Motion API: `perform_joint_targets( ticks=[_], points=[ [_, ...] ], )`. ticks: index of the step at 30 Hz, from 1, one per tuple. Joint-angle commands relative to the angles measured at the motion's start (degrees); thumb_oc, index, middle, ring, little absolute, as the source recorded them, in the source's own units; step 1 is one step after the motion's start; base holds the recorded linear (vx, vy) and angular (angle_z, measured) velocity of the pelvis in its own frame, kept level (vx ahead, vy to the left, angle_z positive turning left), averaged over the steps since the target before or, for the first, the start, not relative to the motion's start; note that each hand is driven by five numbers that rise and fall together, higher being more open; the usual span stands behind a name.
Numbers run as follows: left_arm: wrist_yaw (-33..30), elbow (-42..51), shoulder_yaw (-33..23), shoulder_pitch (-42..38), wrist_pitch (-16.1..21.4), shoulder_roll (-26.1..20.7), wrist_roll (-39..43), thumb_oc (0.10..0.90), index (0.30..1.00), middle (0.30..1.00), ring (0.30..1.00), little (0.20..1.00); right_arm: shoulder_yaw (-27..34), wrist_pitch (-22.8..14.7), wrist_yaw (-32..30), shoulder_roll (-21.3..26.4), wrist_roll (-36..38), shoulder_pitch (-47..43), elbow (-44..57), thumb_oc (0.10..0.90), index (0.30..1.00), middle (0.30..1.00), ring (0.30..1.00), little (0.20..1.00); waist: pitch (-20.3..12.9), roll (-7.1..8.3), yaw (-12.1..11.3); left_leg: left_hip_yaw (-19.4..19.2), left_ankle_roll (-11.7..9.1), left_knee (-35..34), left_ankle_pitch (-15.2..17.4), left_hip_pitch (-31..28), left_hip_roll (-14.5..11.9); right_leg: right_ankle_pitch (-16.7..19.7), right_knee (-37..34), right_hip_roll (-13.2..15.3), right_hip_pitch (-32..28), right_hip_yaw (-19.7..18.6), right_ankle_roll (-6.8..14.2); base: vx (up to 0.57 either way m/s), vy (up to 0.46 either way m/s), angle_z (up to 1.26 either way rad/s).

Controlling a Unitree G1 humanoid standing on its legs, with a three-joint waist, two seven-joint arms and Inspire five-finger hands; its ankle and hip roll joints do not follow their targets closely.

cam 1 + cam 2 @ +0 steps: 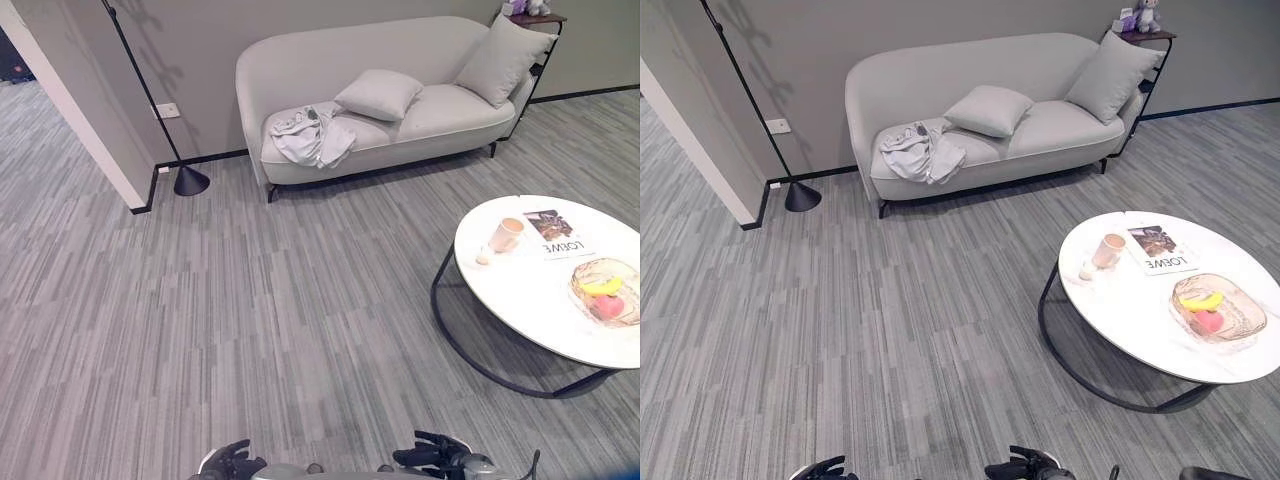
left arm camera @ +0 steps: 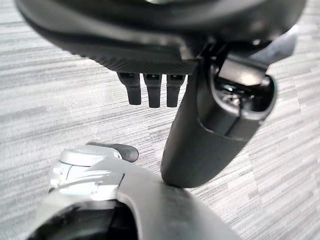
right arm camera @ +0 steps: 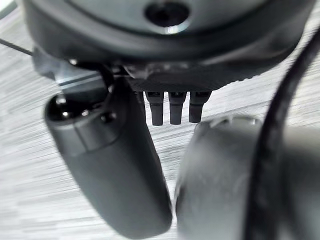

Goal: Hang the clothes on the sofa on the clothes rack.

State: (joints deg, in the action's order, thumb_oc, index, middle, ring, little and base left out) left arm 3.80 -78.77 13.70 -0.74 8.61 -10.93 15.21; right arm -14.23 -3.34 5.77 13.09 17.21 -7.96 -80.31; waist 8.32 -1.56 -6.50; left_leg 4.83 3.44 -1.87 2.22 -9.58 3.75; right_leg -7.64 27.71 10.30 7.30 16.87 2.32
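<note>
A crumpled pale grey garment (image 1: 312,135) lies on the left end of the light grey sofa (image 1: 455,108), against the far wall. It also appears in the right eye view (image 1: 920,150). My left hand (image 1: 232,461) and right hand (image 1: 440,456) hang low at the near edge, far from the sofa, over bare floor. In the left wrist view the left hand (image 2: 150,47) has straight fingers (image 2: 152,91) and holds nothing. The right hand (image 3: 165,50) in its own wrist view is the same, its fingers (image 3: 170,107) straight above the carpet.
Two cushions (image 1: 378,94) rest on the sofa. A thin black pole on a cone base (image 1: 190,181) stands left of it, by a wall corner (image 1: 120,170). A round white table (image 1: 540,300) with a cup, magazine and fruit bowl stands at right. Grey striped carpet lies between.
</note>
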Motion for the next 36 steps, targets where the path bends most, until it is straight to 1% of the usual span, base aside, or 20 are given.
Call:
perform_joint_targets(
  ticks=[1, 4, 6, 7, 10, 12, 17, 19, 21, 23, 24, 25, 27, 29, 31, 32, 33, 34, 35, 36],
  points=[
    [1.64, -2.27, 2.58, 0.38, 0.71, 2.70, -2.74, 0.800, 0.900, 0.900, 0.900, 0.900, -1.09, 1.66, 2.05, -2.91, 1.58, 4.11, -3.04, 0.800, 0.900, 0.900, 0.900, 0.900, -1.34, 0.79, 0.06, 1.75, 0.93, -3.13, 0.53, 0.69, 1.86, 11.97, -3.01, 6.55, -0.47, 0.42, 5.53, 0.08, -0.034, 0.09],
    [1.51, -2.14, 2.95, -0.05, 0.73, 2.70, -2.80, 0.800, 0.900, 0.900, 0.900, 0.900, -1.00, 1.87, 2.39, -2.60, 1.92, 4.00, -3.58, 0.800, 0.900, 0.900, 0.900, 0.900, -1.14, 1.14, 0.55, 1.99, 0.54, -3.13, 1.57, -0.20, 2.11, 12.00, -8.66, 4.58, 1.14, 0.83, 5.33, 0.12, -0.089, -0.09],
    [1.41, -1.77, 3.09, -0.40, 0.85, 2.78, -2.86, 0.800, 0.900, 0.900, 0.900, 0.900, -1.19, 1.95, 2.29, -2.17, 1.61, 3.73, -4.12, 0.800, 0.900, 0.900, 0.900, 0.900, -0.74, 1.88, 1.11, 2.25, 0.02, -3.13, 3.39, -1.72, 2.57, 15.31, -17.79, 3.74, 2.77, 0.23, 6.07, 0.25, -0.172, -0.19],
    [1.35, -1.73, 3.12, -1.00, 0.99, 2.95, -2.58, 0.800, 0.900, 0.900, 0.900, 0.900, -1.24, 1.95, 2.31, -1.77, 1.42, 3.19, -4.25, 0.800, 0.900, 0.900, 0.900, 0.900, -0.02, 2.08, 2.42, 2.63, -0.46, -3.13, 5.14, -3.57, 2.25, 19.69, -25.57, 2.91, 5.71, -1.40, 7.34, 0.27, -0.138, -0.17],
    [1.41, -2.18, 2.68, -1.42, 1.00, 2.90, -2.31, 0.800, 0.900, 0.900, 0.900, 0.900, -1.14, 2.18, 2.64, -1.88, 1.55, 3.03, -4.48, 0.800, 0.900, 0.900, 0.900, 0.900, 0.12, 1.73, 3.15, 2.88, -1.01, -3.13, 6.64, -5.26, 1.10, 21.81, -31.24, 1.33, 7.20, -2.99, 8.30, 0.26, -0.082, -0.23],
    [1.47, -2.92, 2.66, -2.22, 1.02, 2.71, -2.69, 0.800, 0.900, 0.900, 0.900, 0.900, 0.32, 2.40, 3.38, -1.71, 2.31, 3.88, -5.31, 0.800, 0.900, 0.900, 0.900, 0.900, -0.63, 1.60, 5.08, 4.59, -1.67, -3.13, 8.65, -7.69, -0.66, 23.30, -32.71, 0.62, 10.56, -7.12, 9.31, 0.45, -0.103, -0.15],
    [1.69, -3.67, 2.96, -1.78, 0.96, 2.88, -3.80, 0.800, 0.900, 0.900, 0.900, 0.900, 1.49, 2.96, 3.91, -0.44, 1.62, 5.42, -7.34, 0.800, 0.900, 0.900, 0.900, 0.900, -3.64, 1.55, 6.36, 6.86, -2.71, -3.13, 10.74, -9.24, -4.14, 25.04, -32.70, -0.28, 9.05, -7.37, 8.06, 0.42, -0.141, 0.31],
    [1.54, -3.29, 3.16, -1.75, 0.74, 3.21, -3.58, 0.800, 0.900, 0.900, 0.900, 0.900, 1.43, 3.40, 3.69, 0.26, -0.05, 6.04, -8.73, 0.800, 0.900, 0.900, 0.900, 0.900, -4.82, 0.20, 6.91, 6.90, -4.04, -3.13, 9.20, -9.63, -8.20, 24.18, -31.53, -2.21, 8.49, -6.86, 6.98, 0.34, -0.151, 0.00],
    [1.62, -2.72, 3.51, -1.89, 0.58, 3.66, -2.77, 0.800, 0.900, 0.900, 0.900, 0.900, 0.92, 3.17, 3.13, 0.90, -1.64, 6.44, -9.12, 0.800, 0.900, 0.900, 0.900, 0.900, -5.72, -0.97, 6.96, 7.03, -5.63, -1.05, 3.46, -8.72, -11.00, 22.91, -31.52, -4.27, 6.91, -6.20, 5.71, 0.38, -0.157, -0.01],
    [1.18, -1.58, 4.03, -2.12, 0.77, 3.49, -2.47, 0.800, 0.900, 0.900, 0.900, 0.900, -1.55, 2.56, 2.39, 0.95, -4.46, 6.42, -7.19, 0.800, 0.900, 0.900, 0.900, 0.900, -6.19, -0.78, 6.63, 5.90, -7.40, 4.86, -1.61, -6.66, -12.35, 21.32, -32.21, -5.08, 4.47, -4.15, 4.61, 0.41, -0.196, 0.16],
    [0.48, -0.19, 3.45, -2.84, 0.54, 3.08, -0.64, 0.800, 0.900, 0.900, 0.900, 0.900, -3.64, 2.21, 1.91, 0.74, -5.50, 6.30, -4.90, 0.800, 0.900, 0.900, 0.900, 0.900, -5.50, 0.35, 6.12, 4.45, -9.38, 15.35, -7.03, -2.53, -13.01, 18.74, -32.71, -5.75, 1.30, -2.97, 2.79, 0.30, -0.176, 0.17],
    [0.48, -0.19, 3.44, -2.84, 0.54, 3.07, -0.64, 0.800, 0.900, 0.900, 0.900, 0.900, -3.65, 2.21, 1.91, 0.74, -5.50, 6.30, -4.90, 0.800, 0.900, 0.900, 0.900, 0.900, -5.51, 0.35, 6.14, 4.48, -9.38, 15.39, -7.01, -2.50, -13.02, 18.74, -32.71, -5.75, 1.31, -2.94, 2.79, 0.30, -0.215, 0.16],
    [-0.42, 2.36, 3.60, -4.22, 0.56, 2.45, 0.16, 0.800, 0.900, 0.900, 0.900, 0.900, -5.75, 2.01, 1.27, 0.95, -6.87, 5.17, -3.27, 0.800, 0.900, 0.900, 0.900, 0.900, -3.25, 2.10, 4.40, 2.80, -8.77, 30.49, -11.22, 4.55, -13.36, 16.15, -32.71, -6.38, -1.84, -2.83, 0.55, 0.18, -0.216, 0.08],
    [-1.02, 3.54, 3.85, -5.30, 0.68, 1.57, -0.18, 0.800, 0.900, 0.900, 0.900, 0.900, -7.81, 1.74, 0.26, 1.48, -9.09, 3.28, -2.78, 0.800, 0.900, 0.900, 0.900, 0.900, -0.83, 3.88, 2.62, -1.11, -6.64, 38.00, -9.14, 10.96, -14.58, 14.32, -32.71, -5.67, -4.01, -2.70, -0.18, 0.13, -0.206, -0.05],
    [-1.43, 4.45, 2.59, -5.56, 1.10, 1.20, 1.44, 0.800, 0.900, 0.900, 0.900, 0.900, -8.82, 1.73, -0.27, 1.77, -10.72, 2.27, -2.41, 0.800, 0.900, 0.900, 0.900, 0.900, 0.24, 4.25, 0.81, -5.07, -5.91, 36.44, -5.51, 15.03, -12.97, 12.90, -32.71, -4.71, -5.55, -2.76, 0.20, 0.20, -0.029, 0.03],
    [-1.03, 3.65, 2.14, -5.59, 0.62, 1.32, 2.53, 0.800, 0.900, 0.900, 0.900, 0.900, -9.05, 2.84, 0.13, 1.92, -10.39, -1.60, -3.59, 0.800, 0.900, 0.900, 0.900, 0.900, 0.16, 4.12, -1.45, -5.47, -5.41, 33.17, -3.16, 16.98, -10.84, 12.00, -32.71, -4.02, -6.99, -1.83, 0.65, 0.18, 0.040, 0.11],
    [-1.03, 3.65, 2.14, -5.59, 0.62, 1.32, 2.53, 0.800, 0.900, 0.900, 0.900, 0.900, -9.05, 2.84, 0.13, 1.92, -10.39, -1.60, -3.59, 0.800, 0.900, 0.900, 0.900, 0.900, 0.16, 4.12, -1.45, -5.47, -5.41, 33.17, -3.16, 16.98, -10.84, 12.00, -32.71, -4.02, -6.99, -1.83, 0.65, 0.43, 0.114, 0.14],
    [-1.27, 0.57, -2.08, -4.98, 0.29, 1.40, 7.32, 0.800, 0.900, 0.900, 0.900, 0.900, -9.12, 2.48, 0.58, 0.97, -8.27, -3.03, -3.80, 0.800, 0.900, 0.900, 0.900, 0.900, -0.68, 3.98, -5.55, -8.12, -5.54, 19.60, -0.96, 19.31, -9.35, 9.09, -32.71, -3.11, -10.72, 0.90, 1.64, 0.32, 0.086, 0.18],
    [-1.26, 0.56, -2.09, -4.97, 0.30, 1.40, 7.32, 0.800, 0.900, 0.900, 0.900, 0.900, -9.13, 2.48, 0.58, 0.97, -8.27, -3.02, -3.80, 0.800, 0.900, 0.900, 0.900, 0.900, -0.62, 4.01, -5.53, -8.14, -5.53, 19.45, -1.03, 19.17, -9.29, 9.07, -32.71, -3.06, -10.79, 0.91, 1.66, 0.46, 0.131, 0.29],
    [-1.21, -0.77, -4.38, -4.56, 0.02, 1.65, 9.95, 0.800, 0.900, 0.900, 0.900, 0.900, -9.43, 2.39, 0.72, 0.38, -8.04, -2.62, -3.17, 0.800, 0.900, 0.900, 0.900, 0.900, -1.26, 3.63, -6.69, -8.69, -5.82, 13.27, -3.75, 20.77, -8.49, 7.79, -32.71, -3.73, -12.46, 1.51, 1.80, 0.42, 0.121, 0.75]
  ],
)
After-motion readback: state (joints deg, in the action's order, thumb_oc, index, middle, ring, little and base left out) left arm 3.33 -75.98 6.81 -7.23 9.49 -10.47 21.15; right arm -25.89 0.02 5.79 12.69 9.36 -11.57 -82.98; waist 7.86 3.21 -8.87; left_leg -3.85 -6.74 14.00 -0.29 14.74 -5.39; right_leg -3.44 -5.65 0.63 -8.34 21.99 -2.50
